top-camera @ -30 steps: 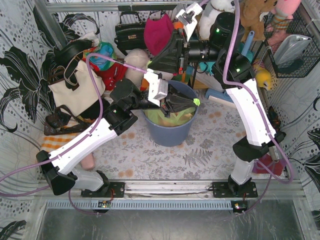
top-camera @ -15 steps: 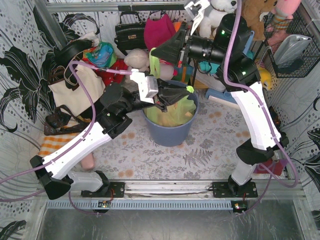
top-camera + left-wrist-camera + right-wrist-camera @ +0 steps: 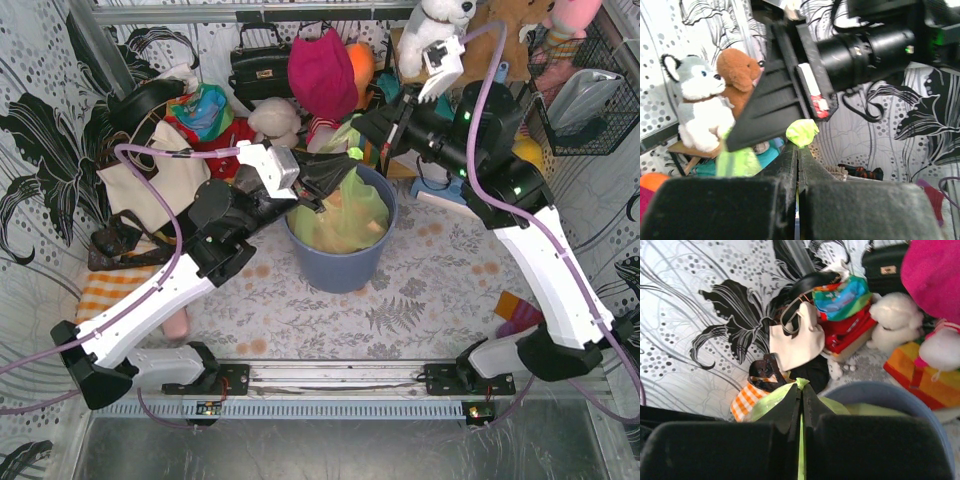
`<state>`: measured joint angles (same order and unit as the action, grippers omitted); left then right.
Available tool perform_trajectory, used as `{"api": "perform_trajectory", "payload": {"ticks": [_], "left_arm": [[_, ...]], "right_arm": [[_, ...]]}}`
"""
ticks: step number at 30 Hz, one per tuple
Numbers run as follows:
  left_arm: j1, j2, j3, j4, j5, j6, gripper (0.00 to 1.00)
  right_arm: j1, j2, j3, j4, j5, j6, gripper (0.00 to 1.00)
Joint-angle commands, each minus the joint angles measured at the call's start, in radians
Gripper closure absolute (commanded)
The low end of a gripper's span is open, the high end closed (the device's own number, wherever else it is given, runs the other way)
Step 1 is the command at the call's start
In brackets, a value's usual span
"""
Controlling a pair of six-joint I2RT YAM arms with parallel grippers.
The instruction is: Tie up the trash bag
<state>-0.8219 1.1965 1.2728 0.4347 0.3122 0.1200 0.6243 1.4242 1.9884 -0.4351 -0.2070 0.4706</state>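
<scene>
Thin translucent light-green plastic trash bag (image 3: 345, 210): crinkled film with a faint shine. Blue-grey round plastic bin (image 3: 340, 268): smooth, dull walls. White arm shells (image 3: 150, 300): smooth, glossy plastic. At the far left, a cream cloth tote bag (image 3: 150, 185) looks matt and woven. Beside it to the right, a black handbag (image 3: 262, 65) has a leathery sheen. Grey-and-white husky toy (image 3: 695, 100): soft, fuzzy plush.

trash bag (image 3: 345, 212) in bin (image 3: 340, 272), tote bag (image 3: 150, 182) left, plush toy (image 3: 436, 20) behind
</scene>
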Motion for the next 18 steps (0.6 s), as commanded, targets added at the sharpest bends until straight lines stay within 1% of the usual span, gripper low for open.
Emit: {"api": "perform_trajectory", "payload": {"ticks": [1,6,11,18], "left_arm": [[0.016,-0.031,-0.021,0.066,-0.088,0.001,1.00],[0.028,-0.044,-0.039,0.071,-0.105,-0.015,1.00],[0.034,-0.048,-0.052,0.075,-0.127,-0.023,1.00],[0.039,-0.037,-0.041,0.071,-0.133,-0.025,1.00]], "right_arm": [[0.020,-0.110,-0.133,0.098,0.138,0.086,1.00],[0.052,-0.195,-0.277,0.143,0.179,0.147,1.00],[0.120,-0.271,-0.408,0.187,0.253,0.195,1.00],[0.200,-0.303,-0.488,0.213,0.249,0.267,1.00]]}}
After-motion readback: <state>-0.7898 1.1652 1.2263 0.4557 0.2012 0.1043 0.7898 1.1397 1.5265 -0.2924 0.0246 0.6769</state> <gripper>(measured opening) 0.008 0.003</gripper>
